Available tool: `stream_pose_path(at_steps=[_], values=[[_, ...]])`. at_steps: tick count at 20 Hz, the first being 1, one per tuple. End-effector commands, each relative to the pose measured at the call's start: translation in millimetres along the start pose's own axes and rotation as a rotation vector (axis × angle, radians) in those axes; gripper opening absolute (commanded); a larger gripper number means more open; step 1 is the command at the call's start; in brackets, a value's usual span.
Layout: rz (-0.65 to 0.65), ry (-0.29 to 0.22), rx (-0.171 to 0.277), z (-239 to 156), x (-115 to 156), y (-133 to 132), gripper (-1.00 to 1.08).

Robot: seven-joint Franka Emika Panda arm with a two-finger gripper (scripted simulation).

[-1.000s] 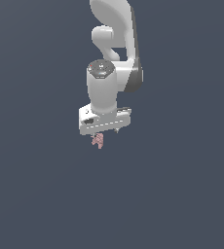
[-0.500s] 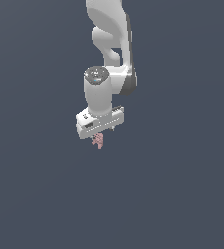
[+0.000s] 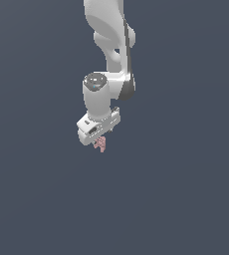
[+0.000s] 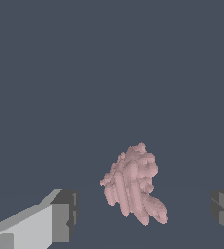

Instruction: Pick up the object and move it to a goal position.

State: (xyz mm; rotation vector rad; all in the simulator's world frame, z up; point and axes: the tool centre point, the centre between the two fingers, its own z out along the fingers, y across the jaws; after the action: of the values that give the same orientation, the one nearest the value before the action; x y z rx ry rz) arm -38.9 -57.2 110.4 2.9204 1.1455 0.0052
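Pink object (image 4: 132, 184) lying between the wide-open, empty end effector (image 4: 143, 214) fingers, calling for centring and lowering squarely before closing on it.

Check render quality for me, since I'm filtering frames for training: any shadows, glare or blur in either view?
Exterior view: flat dark backdrop with no cast shadows; soft shading and a small highlight on the white arm; the pink object is tiny but sharp. Wrist view: the object shows blocky, jagged edges, no blur or glare; the end effector fingers are cropped at the frame edge.
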Motion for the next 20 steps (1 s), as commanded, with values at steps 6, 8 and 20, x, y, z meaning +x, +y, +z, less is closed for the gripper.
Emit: stream_pose_path(at_steps=[6,8,20], values=[[-0.134,-0.001,0.004,11.8,-11.1,-1.8,1.0],[-0.157,-0.001,0.004,13.8,-13.0,-2.2,1.0],[-0.194,-0.001,0.006,20.0,-16.4,-2.9,1.0]])
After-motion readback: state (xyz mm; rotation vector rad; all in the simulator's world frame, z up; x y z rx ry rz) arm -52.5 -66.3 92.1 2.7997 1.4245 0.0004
